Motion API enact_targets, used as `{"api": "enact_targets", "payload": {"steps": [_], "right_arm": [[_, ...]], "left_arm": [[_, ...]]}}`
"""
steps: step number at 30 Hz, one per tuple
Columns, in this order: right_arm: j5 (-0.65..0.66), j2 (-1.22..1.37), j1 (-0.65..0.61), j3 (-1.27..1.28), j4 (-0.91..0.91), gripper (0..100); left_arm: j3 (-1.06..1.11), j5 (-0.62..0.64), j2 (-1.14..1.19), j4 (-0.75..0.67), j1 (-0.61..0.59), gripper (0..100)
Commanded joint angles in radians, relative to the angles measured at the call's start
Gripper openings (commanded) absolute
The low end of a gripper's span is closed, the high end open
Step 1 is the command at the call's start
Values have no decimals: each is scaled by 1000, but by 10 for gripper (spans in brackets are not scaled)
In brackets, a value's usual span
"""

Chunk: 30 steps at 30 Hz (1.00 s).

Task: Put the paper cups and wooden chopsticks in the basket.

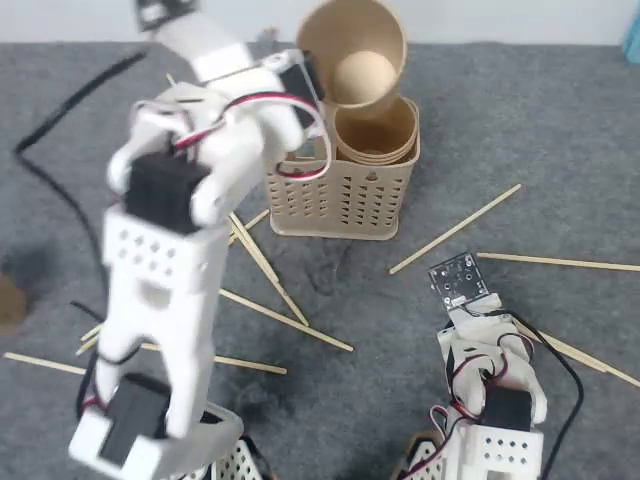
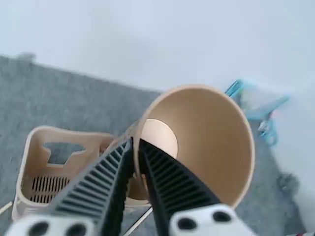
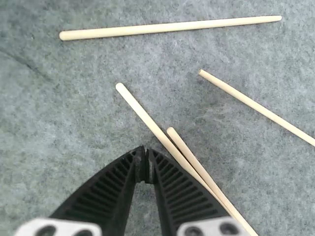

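Left gripper (image 2: 135, 143) clamped on the rim of a tilted paper cup (image 1: 352, 50), over the stacked cups (image 1: 378, 135) sitting in one end of the basket (image 1: 340, 205). Right gripper (image 3: 146, 153) pinched closed above the grey mat (image 3: 59, 98), just beside loose wooden chopsticks (image 3: 167, 27).

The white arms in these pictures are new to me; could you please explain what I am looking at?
They are two small robot arms with pincer grippers. The high view looks down over everything; the other two pictures come from cameras on each wrist. The left gripper pinches the rim of a paper cup above the basket, where more cups sit stacked. The right gripper is shut on nothing, just above loose chopsticks on the grey mat.
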Motion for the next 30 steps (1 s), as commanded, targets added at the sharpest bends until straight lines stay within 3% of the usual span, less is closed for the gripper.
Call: {"api": "enact_targets", "payload": {"steps": [1,22,24,30], "right_arm": [[9,-15,2,-6,-10,8],[9,-15,2,-6,-12,8],[9,-15,2,-6,-12,8],[9,-15,2,-6,-12,8]], "left_arm": [[-13,11,38,-23,6,12],[-16,3,180,38,32,19],[-16,3,180,37,29,61],[-30,3,176,87,-12,335]]}}
